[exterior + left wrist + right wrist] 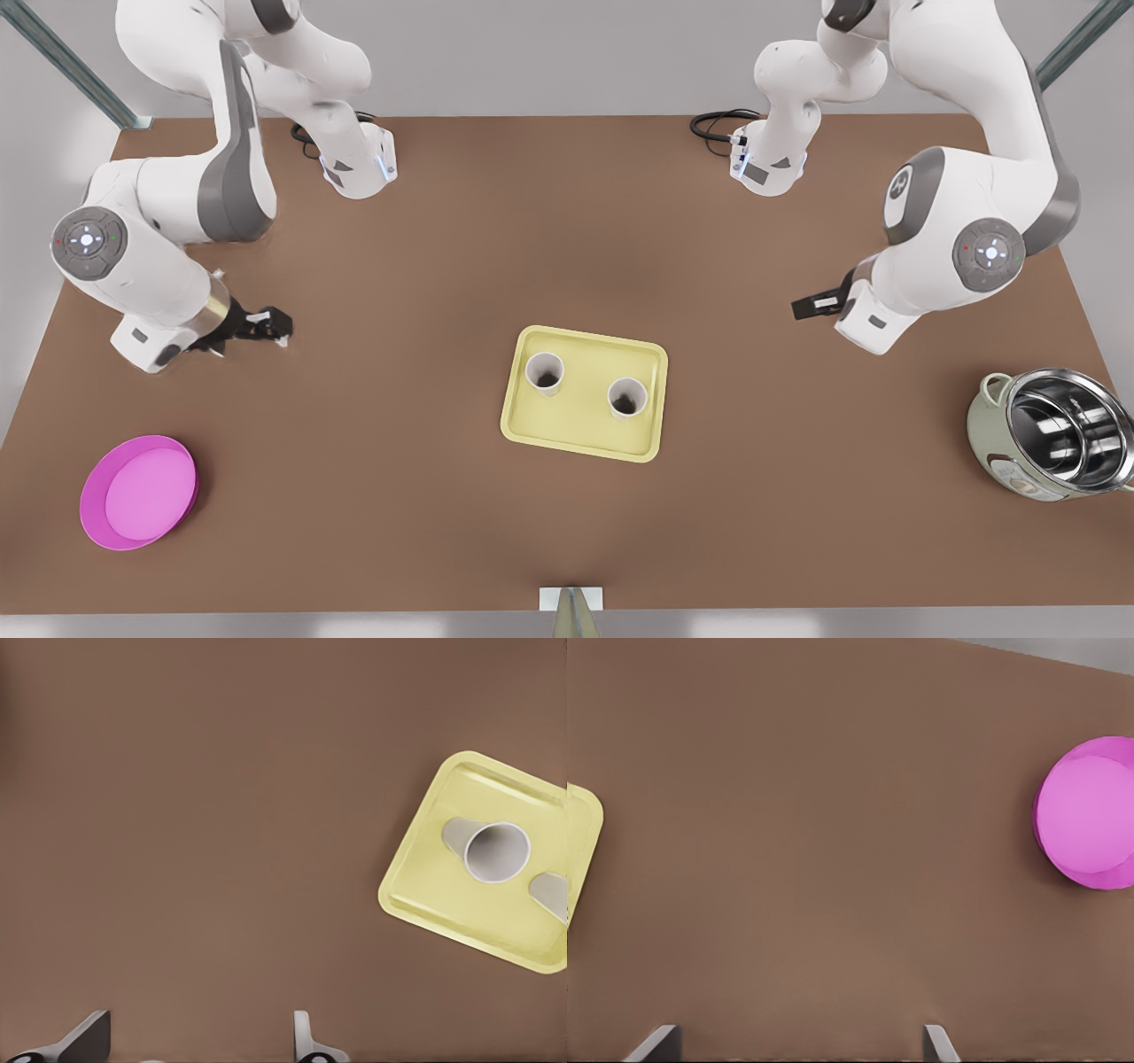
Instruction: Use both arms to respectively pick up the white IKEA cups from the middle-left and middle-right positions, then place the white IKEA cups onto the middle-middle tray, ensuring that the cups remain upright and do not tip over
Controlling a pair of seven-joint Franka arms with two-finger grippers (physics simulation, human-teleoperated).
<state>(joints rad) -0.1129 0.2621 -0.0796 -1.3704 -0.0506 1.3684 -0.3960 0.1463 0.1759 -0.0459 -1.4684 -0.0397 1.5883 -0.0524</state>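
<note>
Two white IKEA cups stand upright on the pale yellow tray (580, 430) in the table's middle, one (544, 372) toward the front view's left, the other (627, 398) toward its right. My left gripper (275, 326) hovers over bare table well off the tray, at the front view's right, open and empty. The left wrist view has its fingertips (306, 1038) wide apart, with the tray (443, 895) and both cups (496, 852) (551, 895) beyond. Over at the front view's left, my right gripper (808, 307) is open and empty too, a corner of the tray (580, 846) in its wrist view.
A round magenta-pink bowl (139, 492) (1090, 819) lies near the front edge at the front view's left. A steel-lined pot (1054, 434) stands by the table's edge at the front view's right. Both arm bases and their cables are at the back.
</note>
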